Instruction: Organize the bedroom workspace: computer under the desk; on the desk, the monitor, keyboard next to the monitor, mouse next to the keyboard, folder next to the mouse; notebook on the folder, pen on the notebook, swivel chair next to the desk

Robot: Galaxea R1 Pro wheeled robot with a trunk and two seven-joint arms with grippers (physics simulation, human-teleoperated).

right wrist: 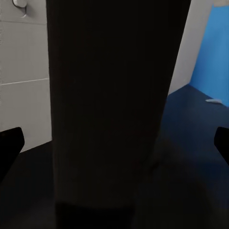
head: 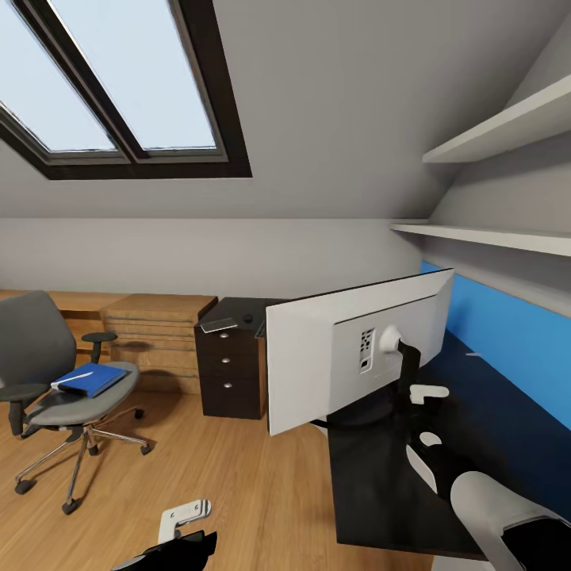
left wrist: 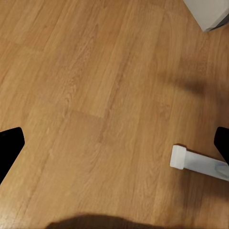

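bedroom: sloped grey-white walls, a black-framed skylight [head: 119, 87], a light wood floor [head: 238, 484].
desk [head: 476, 444]: glossy black, blue back panel, set along the right wall.
monitor [head: 349, 349]: seen standing on the desk, white back turned to the camera.
swivel chair [head: 55, 381]: grey, placed well apart from the desk at the left.
folder [head: 91, 379]: blue, laid on the chair seat.
drawer unit [head: 228, 369]: dark, found between chair and desk.
right gripper [right wrist: 114, 143]: jaws spread wide, the monitor's dark stand between them, unclasped.
left gripper [left wrist: 114, 143]: held above the floor, jaws parted, nothing held.
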